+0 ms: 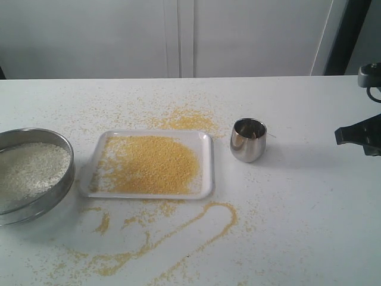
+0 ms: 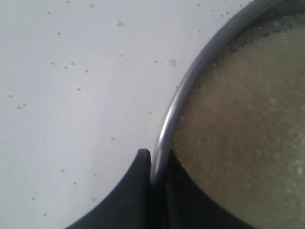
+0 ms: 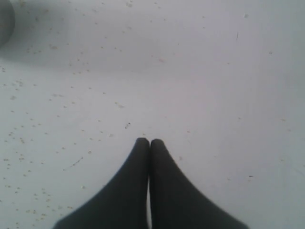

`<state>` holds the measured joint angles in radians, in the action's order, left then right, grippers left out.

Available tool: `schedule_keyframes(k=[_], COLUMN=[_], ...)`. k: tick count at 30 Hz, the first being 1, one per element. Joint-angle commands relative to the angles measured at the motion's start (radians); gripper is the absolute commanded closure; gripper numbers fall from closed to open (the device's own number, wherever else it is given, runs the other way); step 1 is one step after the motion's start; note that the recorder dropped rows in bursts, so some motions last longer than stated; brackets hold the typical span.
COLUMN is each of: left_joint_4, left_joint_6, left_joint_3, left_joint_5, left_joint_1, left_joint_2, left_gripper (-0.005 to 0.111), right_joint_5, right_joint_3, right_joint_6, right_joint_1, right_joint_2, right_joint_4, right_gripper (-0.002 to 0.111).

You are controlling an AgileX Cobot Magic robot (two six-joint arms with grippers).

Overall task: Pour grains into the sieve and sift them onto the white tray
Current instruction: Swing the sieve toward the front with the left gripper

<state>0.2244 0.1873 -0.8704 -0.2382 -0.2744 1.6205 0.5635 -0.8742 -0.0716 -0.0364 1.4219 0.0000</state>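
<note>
sieve pinched at its rim, fine yellow on the tray

the grains lay in three places. a pale off-white bed of the larger ones filled the sieve. a flat yellow spread of the fine ones covered most of the white tray. more yellow was scattered over the table, as a patch just behind the tray and in curved trails in front of it.

the sieve sat at the left edge of the exterior view, partly cut off by the frame, just beside the tray's left side with a narrow strip of table between them. you could not tell whether it rested on the table or was held slightly above it.

your left gripper was clamped on the sieve's steel rim. in the left wrist view one dark finger stood outside the ring and the other inside, over the pale grains, with the rim caught between them and the jaws narrow. the exterior view did not show that gripper.

your right gripper was closed on nothing, its two fingers pressed together tip to tip above table dotted with stray granules. in the exterior view it appeared as a dark shape at the right edge, well apart from the tray and the sieve.

a small shiny steel cup stood upright on the table just right of the tray, between the tray and your right gripper, touching neither. you could not tell whether anything was in it.
</note>
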Motion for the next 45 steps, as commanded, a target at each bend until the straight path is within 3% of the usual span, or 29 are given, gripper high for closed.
schedule_keyframes(k=[1,5,11,19,25,35,45], left_joint_4=[0.113,0.111,0.111,0.101,0.108,0.12,0.128], left_joint_6=[-0.002,0.093,0.135,0.154,0.115,0.078,0.07], left_joint_3=[0.002,0.009,0.093,0.124,0.124,0.124,0.124], left_joint_5=[-0.011,-0.073,-0.056,-0.073,-0.02,0.059,0.151], left_joint_1=[0.006,0.07,0.238,0.516,0.638,0.749,0.764], left_joint_2=[-0.057,-0.106,-0.178,-0.19,-0.161,-0.066,0.016], left_gripper=[0.107,0.107,0.107,0.107,0.107,0.107,0.107], right_joint_5=[-0.013,-0.013,-0.013,-0.013,-0.013,-0.013,-0.013], right_joint_3=[0.005,0.005,0.005,0.005,0.005,0.005,0.005], right_joint_6=[0.001,0.001,0.027,0.032,0.032,0.032,0.032], right_joint_1=[-0.004,-0.004,-0.004,-0.004,-0.004,-0.004,-0.004], right_joint_2=[-0.007,-0.007,-0.007,-0.007,-0.007,-0.007,-0.007], right_joint_4=[0.0,0.0,0.0,0.0,0.0,0.0,0.0], right_gripper=[0.108,0.108,0.108,0.108,0.108,0.108,0.108])
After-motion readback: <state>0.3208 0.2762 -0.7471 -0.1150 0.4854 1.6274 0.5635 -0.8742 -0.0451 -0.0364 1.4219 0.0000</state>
